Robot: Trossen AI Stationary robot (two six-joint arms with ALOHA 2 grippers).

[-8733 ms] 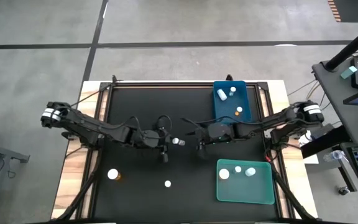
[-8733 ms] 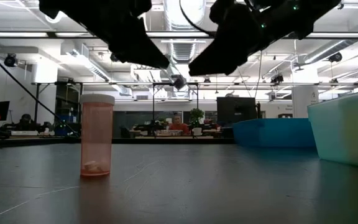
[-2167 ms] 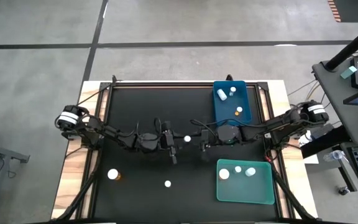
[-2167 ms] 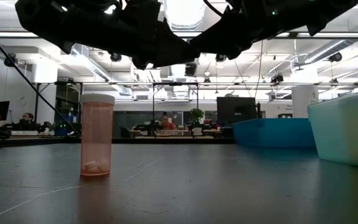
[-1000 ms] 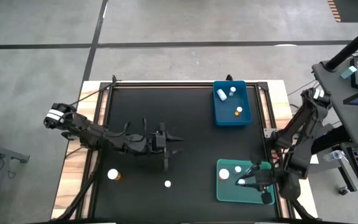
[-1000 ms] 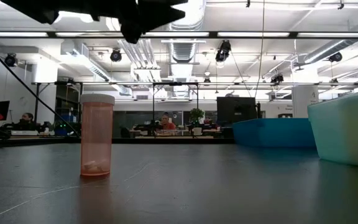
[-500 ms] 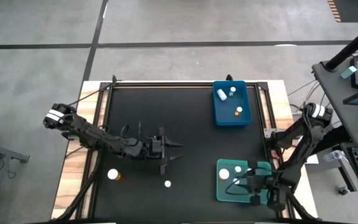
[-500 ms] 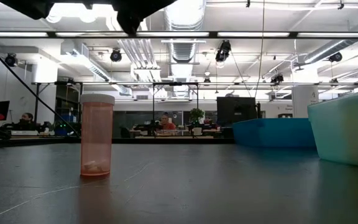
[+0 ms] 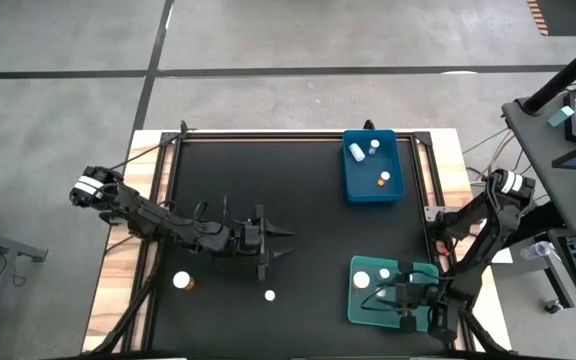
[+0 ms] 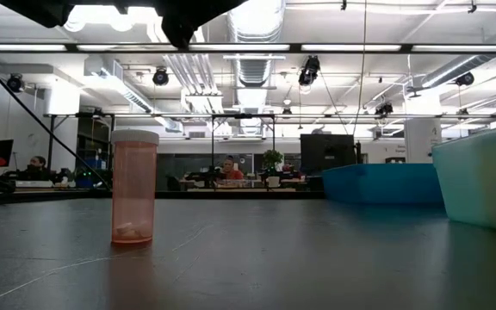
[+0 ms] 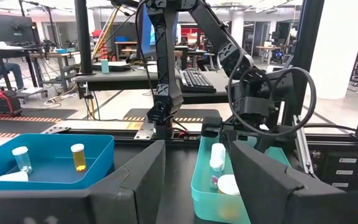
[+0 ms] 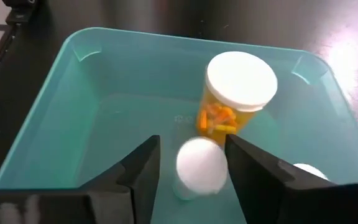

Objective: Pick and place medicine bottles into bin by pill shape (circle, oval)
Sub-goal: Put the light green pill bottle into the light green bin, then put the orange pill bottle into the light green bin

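Note:
My right gripper [image 12: 194, 169] hangs open inside the teal bin [image 9: 368, 308]. Its fingers stand on either side of a white-capped medicine bottle [image 12: 199, 163] that stands upright on the bin floor. An amber bottle [image 12: 238, 87] and another white cap [image 12: 306, 170] are in the same bin. My left gripper [image 9: 286, 241] waits open over the table's middle, holding nothing. On the table stand an amber bottle [image 9: 181, 281], also in the low view [image 10: 134, 187], and a white-capped one [image 9: 269, 295]. The blue bin [image 9: 372, 190] holds three bottles.
The two bins sit along the table's right side, the blue one at the far edge and the teal one [image 10: 482, 176] near. The black mat [image 9: 218, 180] lies bare between the arms and the far edge. People sit at desks in the room behind [image 10: 229, 172].
My right gripper has sunk into the teal bin and shifted a little toward the table's left edge. The arm behind it has folded lower.

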